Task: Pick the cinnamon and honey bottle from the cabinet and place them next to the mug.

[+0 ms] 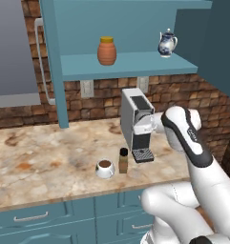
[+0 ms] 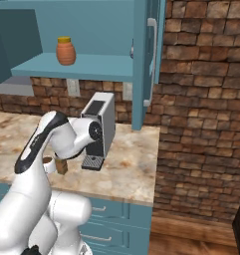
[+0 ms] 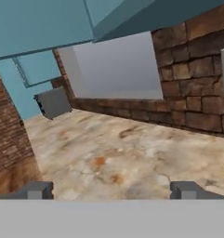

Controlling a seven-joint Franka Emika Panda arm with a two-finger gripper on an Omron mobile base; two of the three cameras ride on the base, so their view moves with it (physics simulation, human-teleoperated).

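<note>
The honey bottle (image 1: pixel 107 51) (image 2: pixel 65 51), an orange jar with a yellow lid, stands on the open shelf of the teal cabinet (image 1: pixel 130 64) (image 2: pixel 91 67). Down on the counter, the slim brown cinnamon (image 1: pixel 123 160) (image 2: pixel 61 166) stands upright just right of the white mug (image 1: pixel 105 168) holding dark liquid. My gripper (image 3: pixel 111 189) is open, its fingertips (image 3: pixel 36 189) far apart with nothing between them. It looks low along the counter. The arm's wrist sits close beside the coffee machine (image 1: pixel 137 121) (image 2: pixel 99 127), above the cinnamon and mug.
A blue-and-white teapot (image 1: pixel 167 44) stands at the shelf's right end. The coffee machine stands on the marble counter (image 1: pixel 49 157) just behind the cinnamon. A brick wall backs the counter. Teal drawers (image 1: pixel 30 217) run below its front edge.
</note>
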